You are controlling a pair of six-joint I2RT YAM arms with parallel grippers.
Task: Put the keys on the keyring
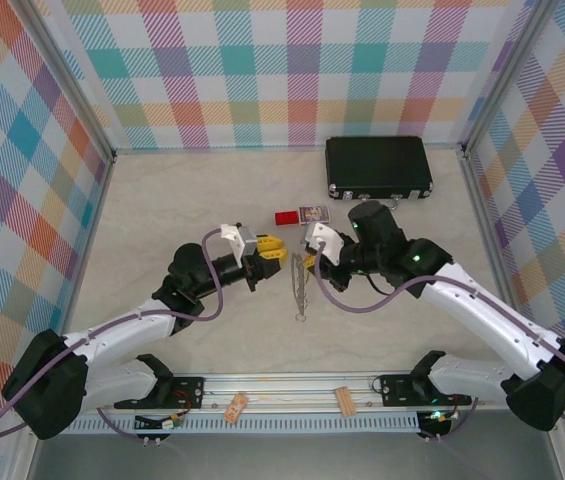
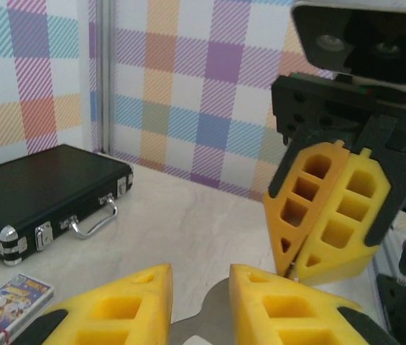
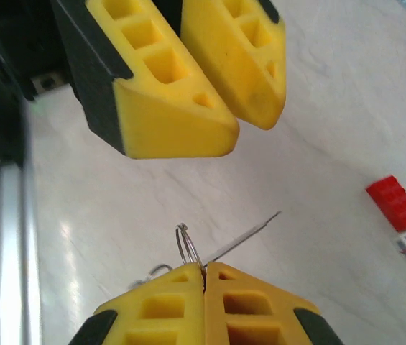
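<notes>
My right gripper (image 1: 309,262) (image 3: 204,267) is shut on a small wire ring (image 3: 188,244), and a thin metal strip (image 3: 249,233) sticks out beside that ring. Below the gripper the grey oval keyring (image 1: 299,300) hangs down toward the table. My left gripper (image 1: 270,250) (image 2: 201,267) faces it from the left, a finger's width away. Its fingers stand slightly apart with nothing held between them. The two grippers also see each other: left gripper (image 3: 249,128), right gripper (image 2: 289,269).
A black case (image 1: 377,167) (image 2: 37,187) lies at the back right. A red rectangle (image 1: 286,217) (image 3: 397,203) and a small card box (image 1: 313,213) (image 2: 12,302) lie just behind the grippers. Two wooden blocks (image 1: 235,408) (image 1: 343,400) rest on the front rail.
</notes>
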